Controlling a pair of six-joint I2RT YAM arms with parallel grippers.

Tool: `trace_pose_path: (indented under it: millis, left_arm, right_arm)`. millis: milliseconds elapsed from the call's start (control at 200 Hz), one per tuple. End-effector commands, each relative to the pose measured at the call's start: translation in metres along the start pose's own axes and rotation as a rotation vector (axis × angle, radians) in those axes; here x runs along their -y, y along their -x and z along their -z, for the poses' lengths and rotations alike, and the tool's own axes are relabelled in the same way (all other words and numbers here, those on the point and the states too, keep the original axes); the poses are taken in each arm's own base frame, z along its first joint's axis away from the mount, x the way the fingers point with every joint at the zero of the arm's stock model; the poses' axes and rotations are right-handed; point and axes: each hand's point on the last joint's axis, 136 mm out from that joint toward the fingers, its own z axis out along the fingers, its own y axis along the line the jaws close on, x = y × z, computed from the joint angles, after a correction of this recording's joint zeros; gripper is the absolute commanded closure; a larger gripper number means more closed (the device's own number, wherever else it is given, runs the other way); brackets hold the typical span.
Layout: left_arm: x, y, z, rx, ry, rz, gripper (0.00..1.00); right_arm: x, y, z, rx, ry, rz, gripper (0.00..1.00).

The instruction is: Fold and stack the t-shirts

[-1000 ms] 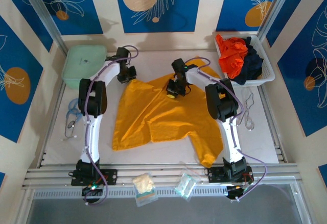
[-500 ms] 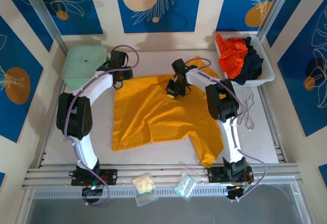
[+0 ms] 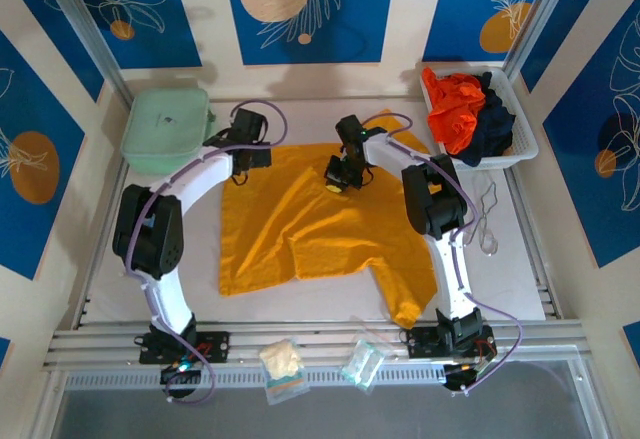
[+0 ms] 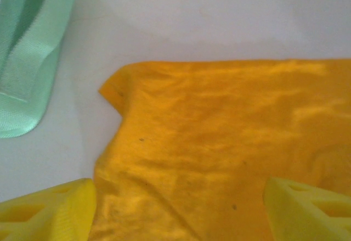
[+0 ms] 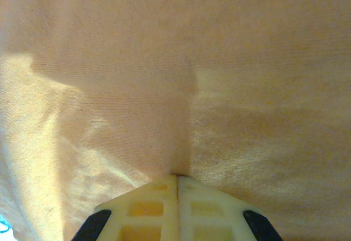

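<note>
Two fingers of the right gripper point(image 5: 176, 181) are pressing together and pinching a raised ridge of the golden-yellow cloth t-shirt point(image 5: 219, 60), whose fabric is running out ahead of the tips and to both sides. Seen from the top camera, this right gripper point(image 3: 340, 174) is sitting on the far middle of the golden-yellow cloth t-shirt point(image 3: 320, 229), which is lying spread and wrinkled on the white table point(image 3: 510, 259).

The left gripper point(image 4: 175, 189) is hanging with its yellow fingers point(image 4: 49, 205) spread wide, nothing between them but the golden-yellow cloth t-shirt point(image 4: 219, 142) lying flat below; the shirt's corner is lying just ahead of the left finger on the bare white table point(image 4: 219, 16). Farther ahead and to the left of that finger, the pale mint-green zipped case point(image 4: 27, 60) is lying apart from the cloth. From above, the left gripper point(image 3: 250, 151) is sitting beside the pale mint-green zipped case point(image 3: 165, 129), whose small lid mark is too small to read.

Well off to the right gripper's right, a white slotted plastic basket point(image 3: 525, 144) is holding a crumpled bright orange-red t-shirt point(image 3: 455, 109) and a dark navy t-shirt point(image 3: 495, 124), touching each other. Behind both grippers, by the arm bases, two small clear plastic packets point(image 3: 282, 364) point(image 3: 362, 364) are lying on the rail.
</note>
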Motion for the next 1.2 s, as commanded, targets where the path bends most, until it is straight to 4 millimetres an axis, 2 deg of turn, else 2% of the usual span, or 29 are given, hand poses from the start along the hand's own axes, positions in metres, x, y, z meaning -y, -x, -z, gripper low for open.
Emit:
trace_pose_path:
  millis: [0, 145, 305, 535, 690, 790, 856, 936, 1016, 1121, 1196]
  left_arm:
    - [0.004, -0.040, -0.009, -0.112, 0.020, -0.019, 0.24]
    - [0.004, -0.091, -0.033, -0.254, 0.049, 0.035, 0.28]
    - [0.023, -0.133, -0.044, -0.369, -0.005, 0.079, 0.29]
    - [0.077, -0.176, -0.048, -0.529, -0.181, 0.148, 0.30]
    - [0.123, -0.194, -0.031, -0.618, -0.338, 0.197, 0.32]
    - [0.131, -0.189, -0.016, -0.626, -0.366, 0.198, 0.28]
    - [0.123, -0.177, -0.007, -0.603, -0.330, 0.181, 0.21]
    - [0.103, -0.155, 0.007, -0.562, -0.236, 0.127, 0.16]
    - [0.081, -0.130, 0.020, -0.529, -0.151, 0.095, 0.15]
    - [0.047, -0.105, 0.031, -0.489, -0.053, 0.091, 0.21]
    - [0.022, -0.095, 0.028, -0.479, -0.001, 0.114, 0.27]
  right_arm:
    - [0.010, -0.012, -0.012, -0.063, -0.054, -0.019, 1.00]
    - [0.007, -0.013, -0.009, -0.060, -0.048, -0.013, 1.00]
    - [0.012, -0.015, -0.008, -0.061, -0.052, -0.020, 1.00]
    - [0.013, -0.015, -0.003, -0.052, -0.050, -0.022, 1.00]
    - [0.019, -0.013, 0.004, -0.038, -0.059, -0.030, 1.00]
    - [0.021, -0.011, 0.010, -0.028, -0.054, -0.032, 1.00]
    - [0.023, -0.011, 0.011, -0.026, -0.054, -0.033, 1.00]
    - [0.021, -0.011, 0.013, -0.025, -0.049, -0.030, 1.00]
    - [0.021, -0.012, 0.013, -0.027, -0.046, -0.028, 1.00]
    - [0.020, -0.013, 0.013, -0.028, -0.041, -0.023, 1.00]
    - [0.019, -0.014, 0.012, -0.030, -0.038, -0.021, 1.00]
